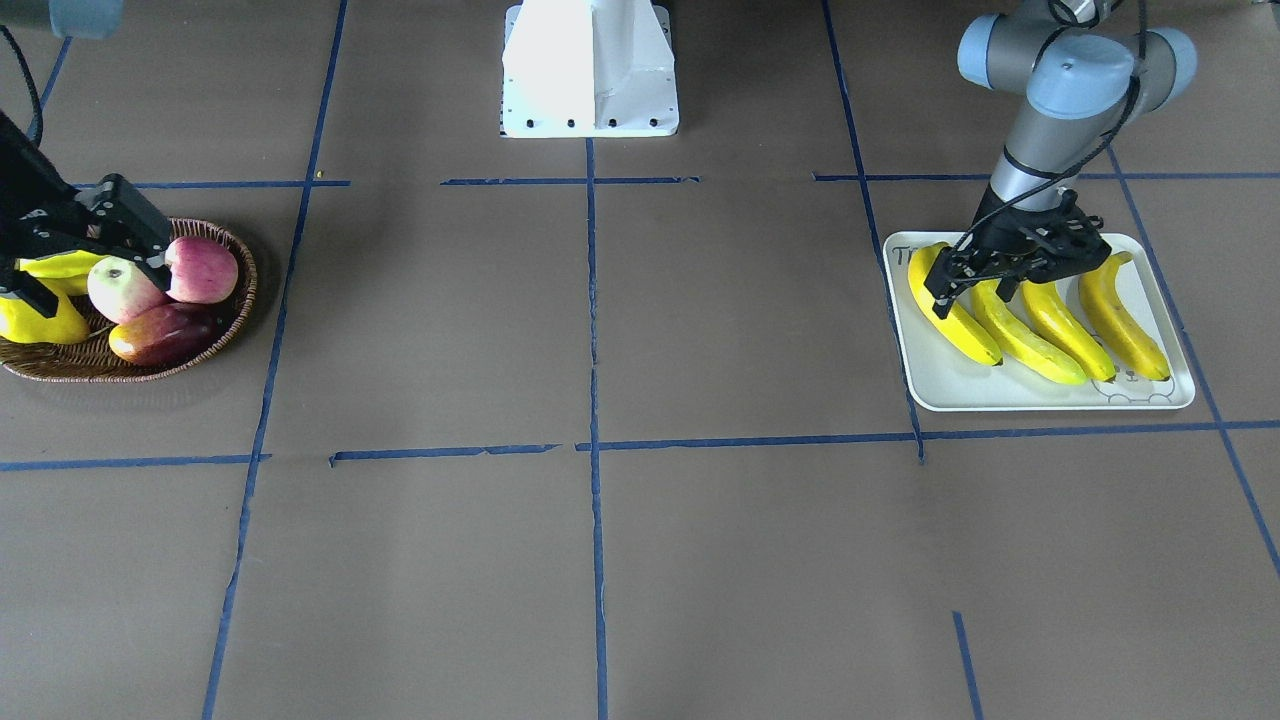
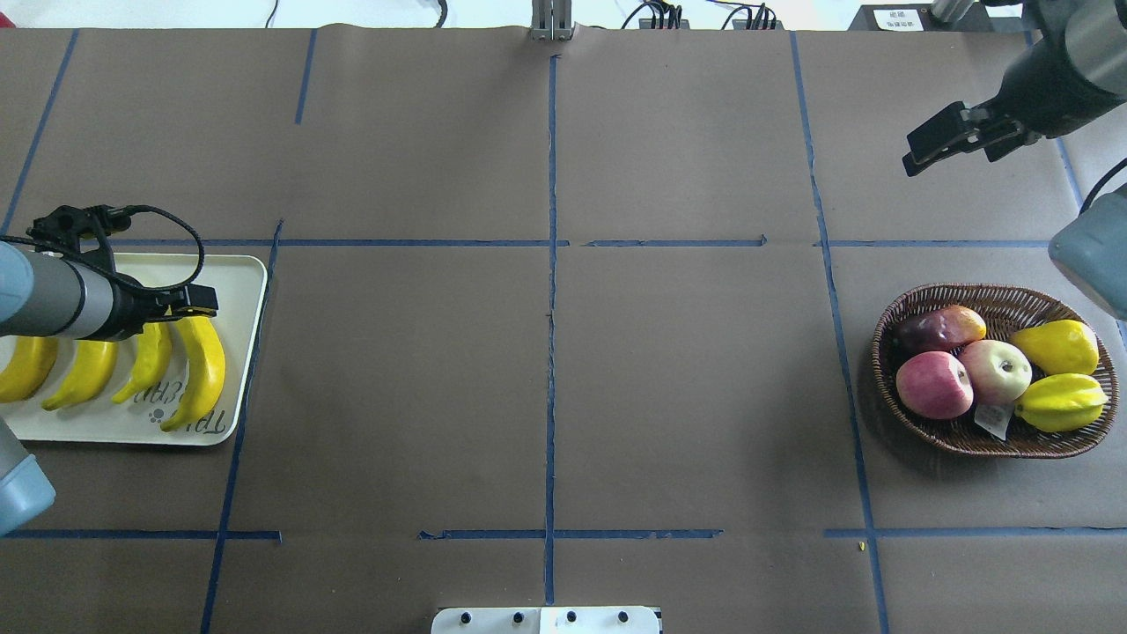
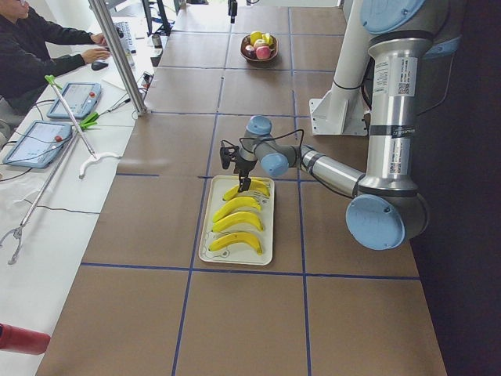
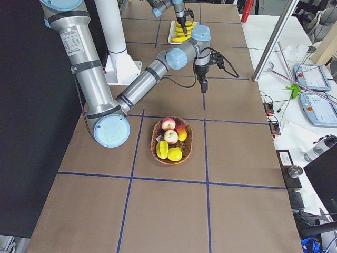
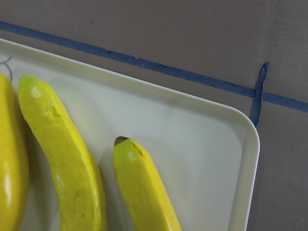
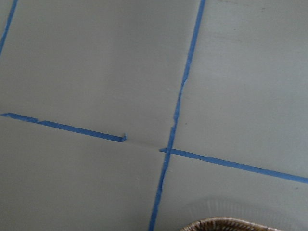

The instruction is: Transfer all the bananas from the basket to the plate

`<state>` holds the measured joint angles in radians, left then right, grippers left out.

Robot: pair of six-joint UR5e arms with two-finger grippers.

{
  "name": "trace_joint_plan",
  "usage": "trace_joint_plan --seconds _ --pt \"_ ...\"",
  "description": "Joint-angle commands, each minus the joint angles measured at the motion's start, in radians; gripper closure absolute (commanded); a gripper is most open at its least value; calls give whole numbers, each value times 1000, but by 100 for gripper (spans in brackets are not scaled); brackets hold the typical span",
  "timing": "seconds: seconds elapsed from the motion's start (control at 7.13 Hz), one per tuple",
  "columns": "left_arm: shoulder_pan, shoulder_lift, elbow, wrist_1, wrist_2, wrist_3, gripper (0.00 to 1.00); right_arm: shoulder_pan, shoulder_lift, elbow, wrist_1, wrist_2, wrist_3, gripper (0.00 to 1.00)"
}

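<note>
At 9 o'clock on the bench [image 2: 546,396], four bananas [image 1: 1062,330] lie on the plate [image 1: 1000,395], left hand [image 1: 1010,275] just above them, spread apart, basket [image 2: 960,431] at 3 o'clock, right hand [image 2: 946,141] at 1 o'clock, spread apart

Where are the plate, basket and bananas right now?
plate [image 1: 950,385]: front-facing view, bare floor near its lower-left corner.
basket [image 2: 1012,301]: overhead view, inner wicker wall.
bananas [image 1: 1125,328]: front-facing view, middle of one banana.
</note>
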<state>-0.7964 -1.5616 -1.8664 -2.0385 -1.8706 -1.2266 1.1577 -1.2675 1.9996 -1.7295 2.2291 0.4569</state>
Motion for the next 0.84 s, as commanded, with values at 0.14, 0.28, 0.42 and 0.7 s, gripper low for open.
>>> trace_joint_plan --seconds 0.14,0.28,0.42,0.7 --pt "-365 9 -4 186 -318 551 0 205 -120 -122 -1 61 -402 0" --pt "-457 14 3 296 -372 757 0 268 -191 -195 7 160 -511 0" --pt "-566 18 22 390 -409 965 0 357 -240 -281 13 258 -602 0" --pt "-735 58 141 439 -473 1214 0 389 -242 -306 14 258 -609 0"
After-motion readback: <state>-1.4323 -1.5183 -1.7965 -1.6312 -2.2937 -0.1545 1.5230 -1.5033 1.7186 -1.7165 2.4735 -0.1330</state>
